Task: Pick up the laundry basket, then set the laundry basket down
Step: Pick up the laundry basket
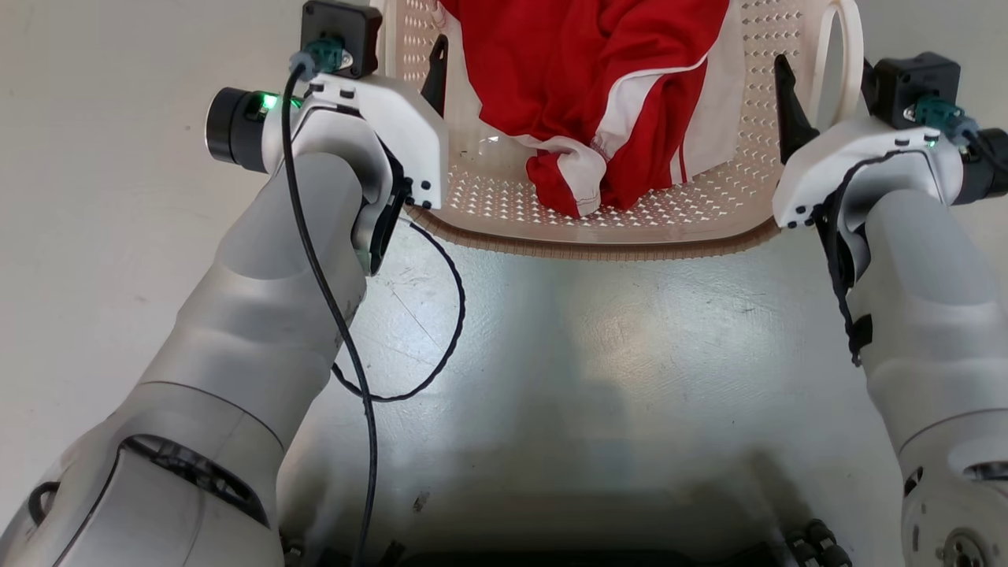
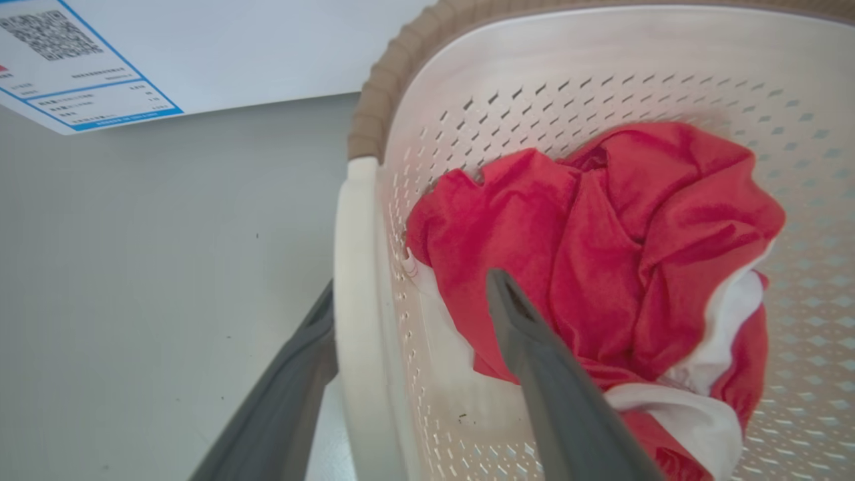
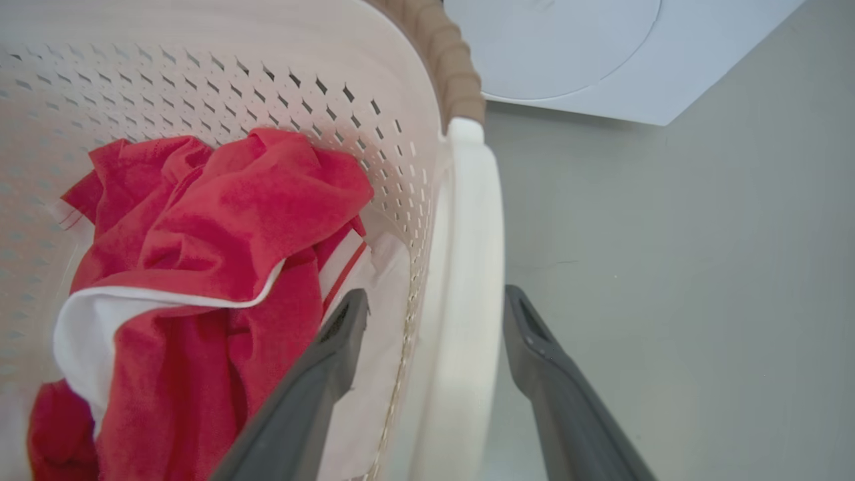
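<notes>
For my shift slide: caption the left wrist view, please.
Open left gripper straddles the white handle of the laundry basket, a red-and-white garment inside.

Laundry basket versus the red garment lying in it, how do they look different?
The laundry basket is cream with a brown woven-look rim; the garment is red with white trim. The basket is rigid and perforated; the garment is soft and crumpled. Both show some white.
</notes>
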You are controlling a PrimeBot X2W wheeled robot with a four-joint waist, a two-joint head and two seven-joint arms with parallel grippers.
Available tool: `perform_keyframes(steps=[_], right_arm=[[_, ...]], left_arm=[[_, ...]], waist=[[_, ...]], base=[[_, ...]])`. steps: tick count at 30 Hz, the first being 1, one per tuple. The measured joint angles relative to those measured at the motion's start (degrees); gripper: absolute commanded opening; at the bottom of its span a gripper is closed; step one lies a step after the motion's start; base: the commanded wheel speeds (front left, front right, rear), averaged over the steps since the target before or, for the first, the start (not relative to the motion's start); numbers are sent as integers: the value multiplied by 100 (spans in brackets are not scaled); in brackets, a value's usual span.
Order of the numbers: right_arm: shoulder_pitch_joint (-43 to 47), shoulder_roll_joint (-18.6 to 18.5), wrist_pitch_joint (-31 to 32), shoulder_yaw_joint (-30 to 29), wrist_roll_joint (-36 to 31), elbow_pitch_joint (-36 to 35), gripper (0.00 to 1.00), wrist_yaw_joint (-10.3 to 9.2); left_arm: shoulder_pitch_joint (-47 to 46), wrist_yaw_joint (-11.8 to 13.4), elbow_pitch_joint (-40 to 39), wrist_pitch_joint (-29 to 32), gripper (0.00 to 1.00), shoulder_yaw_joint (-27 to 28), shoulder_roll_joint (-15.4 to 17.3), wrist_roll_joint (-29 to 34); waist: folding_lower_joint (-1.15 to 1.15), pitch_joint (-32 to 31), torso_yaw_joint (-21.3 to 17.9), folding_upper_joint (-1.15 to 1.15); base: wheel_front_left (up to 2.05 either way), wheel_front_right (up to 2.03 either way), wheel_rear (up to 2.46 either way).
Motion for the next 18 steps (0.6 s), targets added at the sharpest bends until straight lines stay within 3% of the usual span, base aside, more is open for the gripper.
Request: perform_keyframes(steps=[18], right_arm=[[-342,-19,7,-115,-136,587,100,0]], left_arm=[[-125,42,121,154,100,-687,3,-524]], waist=[[0,83,27,0]], base=[[0,0,0]])
